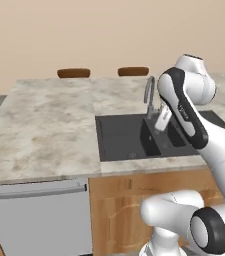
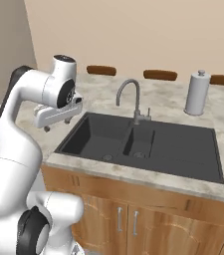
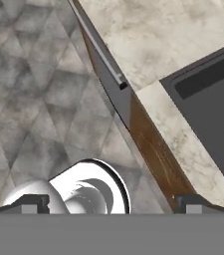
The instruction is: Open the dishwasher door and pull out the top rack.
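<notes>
Dishwasher door shut, below worktop left of sink. Hand wide, empty, up over the worktop. Best drop low, square to bar handle, grip mid-bar, pull out-down.

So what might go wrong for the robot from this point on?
The dishwasher door is shut, low and left of the arm, while the open tool hangs up over the counter edge. Coming down, it may knock that edge.

The bar handle is thin and lies close to the door's top edge; the tool might miss it or slip off.

The faucet rises close by; a wide swing of the arm could clip it.
</notes>
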